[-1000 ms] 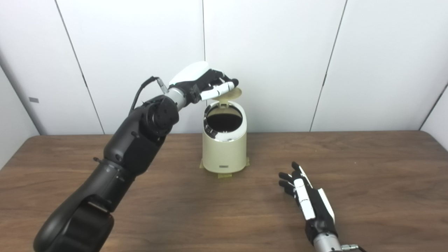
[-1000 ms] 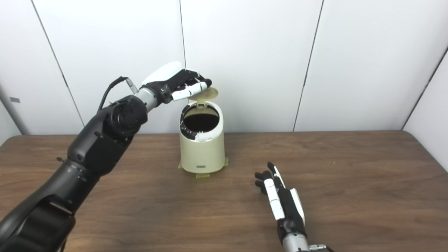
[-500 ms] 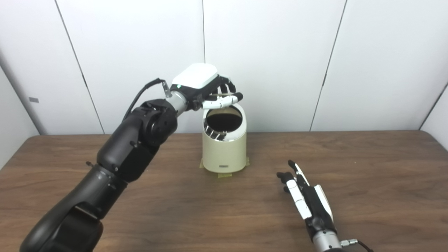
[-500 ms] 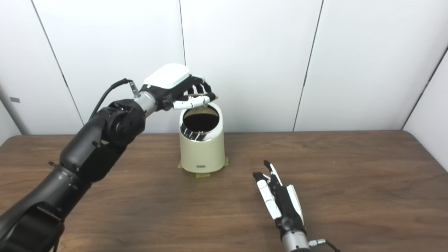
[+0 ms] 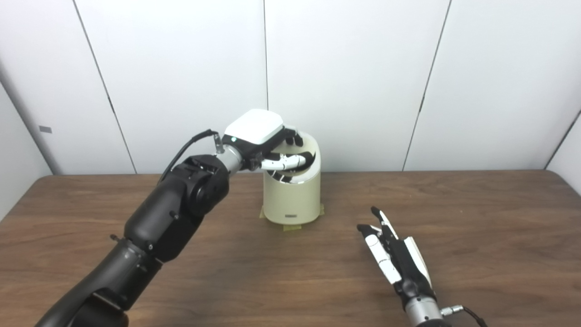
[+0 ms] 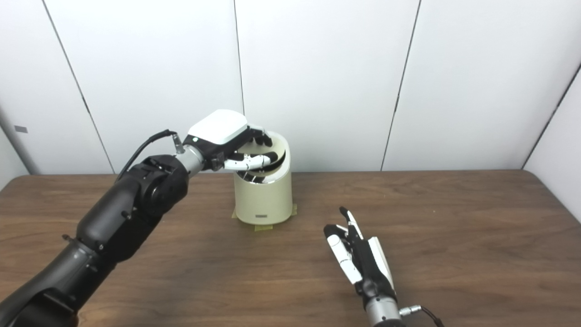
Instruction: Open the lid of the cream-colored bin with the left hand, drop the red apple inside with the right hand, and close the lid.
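white wall panels back a brown wooden table (image 5: 181, 281). cream-colored bin (image 5: 292, 200) stands mid-table at the rear; left hand (image 5: 265, 143) pushes palm-down on its tilted lid (image 5: 307, 147), fingers curled, gripping nothing. right hand (image 5: 394, 256) rests spread and empty near the front. no apple in view.

No text can be read; the small dark label low on the cream-colored bin (image 5: 291, 215) is too blurred.
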